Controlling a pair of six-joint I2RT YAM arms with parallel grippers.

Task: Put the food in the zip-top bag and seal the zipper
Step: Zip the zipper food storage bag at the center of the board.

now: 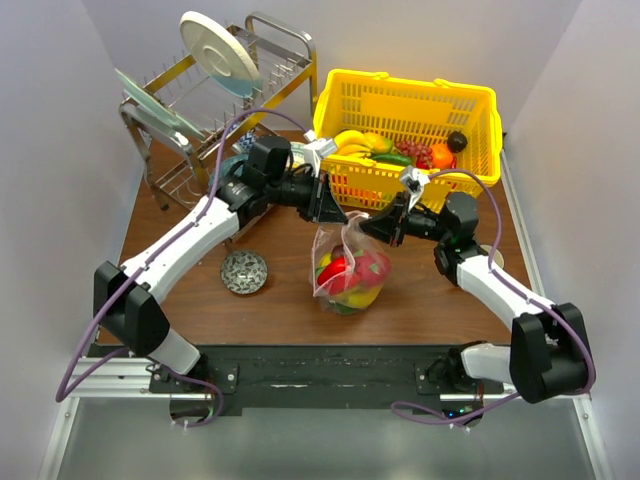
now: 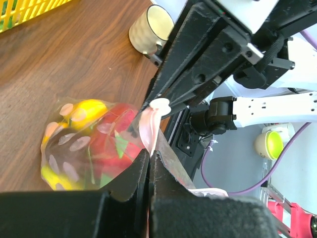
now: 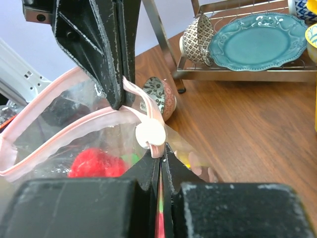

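Note:
The clear zip-top bag [image 1: 348, 268] hangs between my two grippers just above the table, bulging with red, yellow and green food [image 1: 350, 275]. My left gripper [image 1: 330, 212] is shut on the pink zipper strip [image 2: 148, 121] at the bag's top; in its wrist view the jaws [image 2: 150, 154] meet on the strip. My right gripper [image 1: 377, 226] is shut on the bag edge right under the white slider [image 3: 150, 135]; its jaws [image 3: 162, 152] are pressed together. In the right wrist view the zipper [image 3: 74, 126] gapes open to the left. More food, with a banana [image 1: 352, 142], lies in the yellow basket [image 1: 470, 110].
A dish rack [image 1: 165, 175] with plates stands at the back left; a teal plate [image 3: 257, 39] lies in it. A patterned round bowl [image 1: 244, 271] sits left of the bag. A cream mug [image 2: 151, 25] stands at the table's right side.

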